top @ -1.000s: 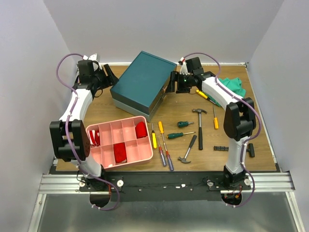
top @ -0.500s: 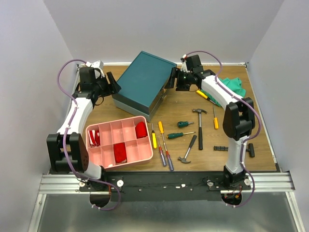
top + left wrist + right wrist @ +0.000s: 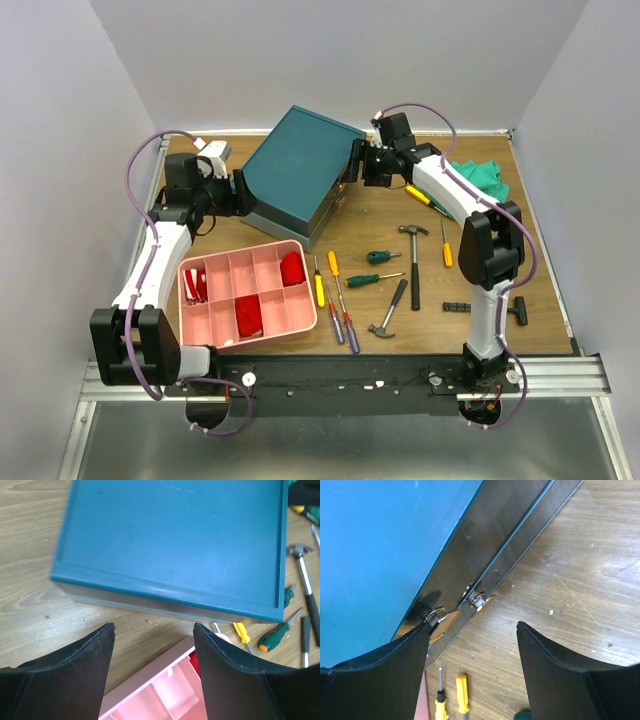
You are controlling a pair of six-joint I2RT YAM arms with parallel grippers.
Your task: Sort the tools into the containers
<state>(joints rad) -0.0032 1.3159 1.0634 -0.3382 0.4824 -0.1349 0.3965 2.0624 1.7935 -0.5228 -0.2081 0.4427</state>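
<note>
The dark teal box [image 3: 300, 165] sits at the back centre, both drawers pushed in. In the right wrist view its two drawer fronts [image 3: 507, 535] carry small metal handles [image 3: 441, 621]. My right gripper [image 3: 353, 170] is open and empty at that drawer face, its left finger [image 3: 385, 670] beside the upper handle. My left gripper [image 3: 240, 192] is open and empty against the box's left side; the box [image 3: 170, 540] lies ahead of its jaws. Screwdrivers [image 3: 330, 295], green-handled screwdrivers [image 3: 375, 268] and two hammers [image 3: 413, 262] lie on the table in front of the box.
A pink compartment tray [image 3: 245, 295] with red items sits at the front left, under my left gripper [image 3: 152, 630]. A green cloth [image 3: 480, 178] lies at the back right. A black-handled hammer lies at the right, its middle hidden by my right arm.
My left arm has moved towards the table's front edge and slightly right, bringing its gripper up to the box's left side. My right gripper has edged slightly towards the drawer face.
</note>
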